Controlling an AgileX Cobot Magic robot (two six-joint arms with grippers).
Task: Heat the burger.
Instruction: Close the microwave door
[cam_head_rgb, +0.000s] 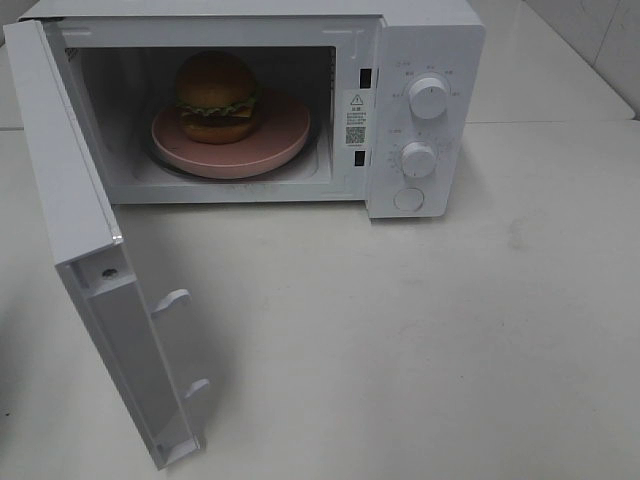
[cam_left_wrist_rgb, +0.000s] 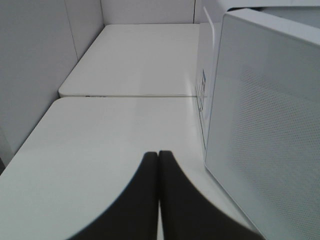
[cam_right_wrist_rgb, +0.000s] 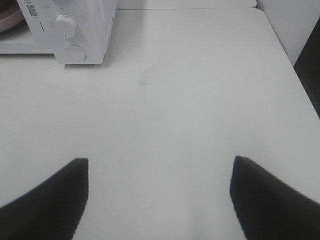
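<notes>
1. A plain white table (cam_head_rgb: 420, 330) carries a white microwave (cam_head_rgb: 425, 40), its door (cam_head_rgb: 90, 250) swung wide so the cavity is reachable.
2. The burger (cam_head_rgb: 218, 95) sits inside on a pink plate (cam_head_rgb: 285, 130), loaded and ready for heating.
3. The left gripper (cam_left_wrist_rgb: 158, 156), fingers pressed together and empty, hovers beside the door's outer face, probably to push it closed.
4. The right gripper (cam_right_wrist_rgb: 160, 160) hangs spread apart over bare table, holding nothing, facing a dial (cam_right_wrist_rgb: 65, 25).

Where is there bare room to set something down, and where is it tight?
Free: the table in front of the microwave, right of its open door, and the strip right of the microwave. Crowded: the cavity, filled by the pink plate and burger.
</notes>
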